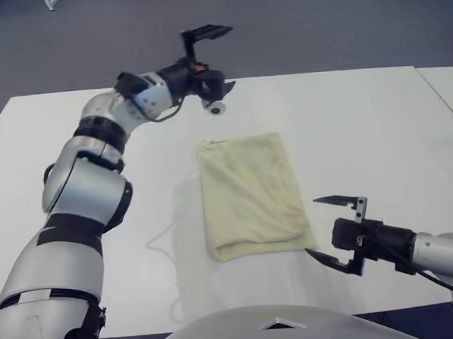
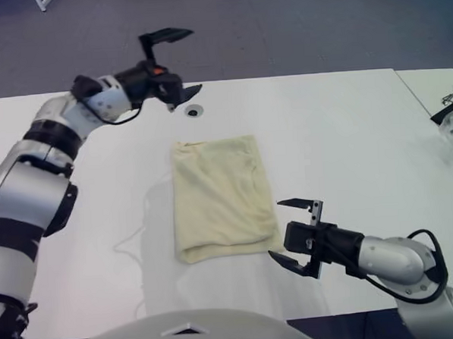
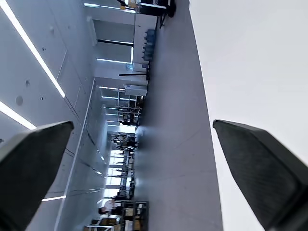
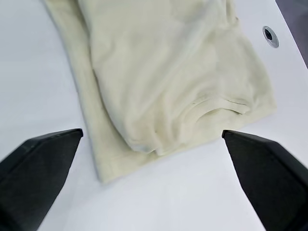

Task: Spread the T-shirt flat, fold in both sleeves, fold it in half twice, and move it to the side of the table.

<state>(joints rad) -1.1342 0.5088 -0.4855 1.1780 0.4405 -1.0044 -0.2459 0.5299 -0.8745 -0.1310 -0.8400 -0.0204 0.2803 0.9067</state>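
A pale yellow T-shirt [image 1: 250, 192] lies folded into a long rectangle in the middle of the white table [image 1: 361, 124]; the right wrist view shows its layered near corner [image 4: 163, 77]. My left gripper [image 1: 219, 57] is open, held above the table's far edge beyond the shirt, with nothing between its fingers. My right gripper [image 1: 332, 226] is open just off the shirt's near right corner, low over the table, holding nothing.
A small round hole [image 1: 218, 108] sits in the tabletop near the far edge, just beyond the shirt. A second table with dark items [image 2: 452, 120] adjoins on the right. Grey floor lies past the far edge.
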